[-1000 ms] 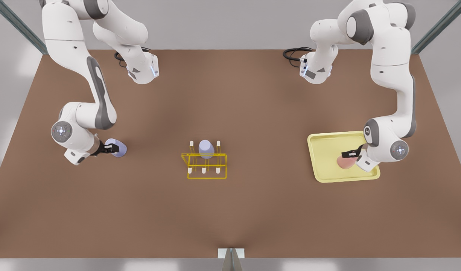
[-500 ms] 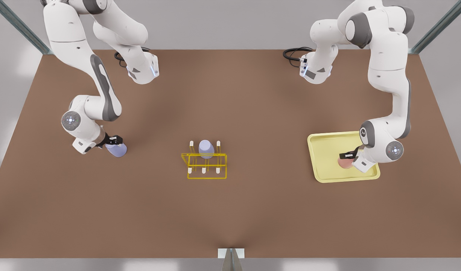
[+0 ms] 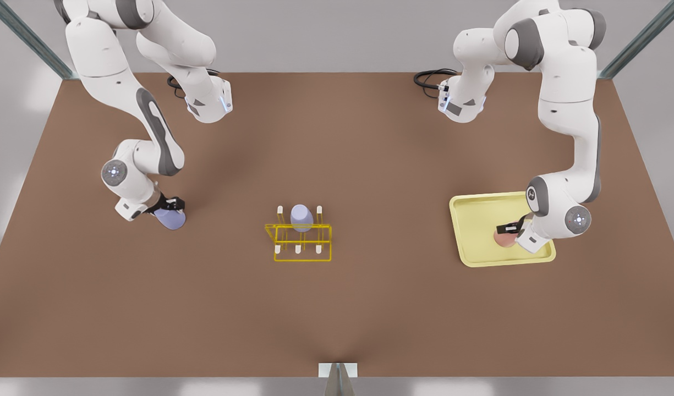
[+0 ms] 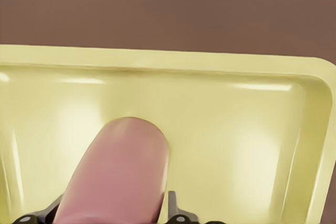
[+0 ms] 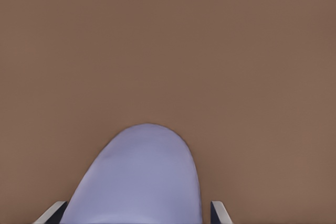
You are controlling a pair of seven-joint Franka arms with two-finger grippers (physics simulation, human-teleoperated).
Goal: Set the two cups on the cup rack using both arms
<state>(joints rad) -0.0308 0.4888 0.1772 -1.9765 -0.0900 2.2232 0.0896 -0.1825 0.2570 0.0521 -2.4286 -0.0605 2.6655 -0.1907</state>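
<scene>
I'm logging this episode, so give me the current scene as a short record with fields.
left gripper: on the front view's right, over the pale yellow tray, fingers around the pink cup
right gripper: on the front view's left, fingers around a lavender cup on the brown table
cup rack: mid-table, yellow wire, white-tipped pegs
on rack: another lavender cup
cups left to place: two

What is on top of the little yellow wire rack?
A lavender cup sits upside down on the cup rack, over a middle back peg. The peg under it is hidden. The other white-tipped pegs stand bare.
</scene>
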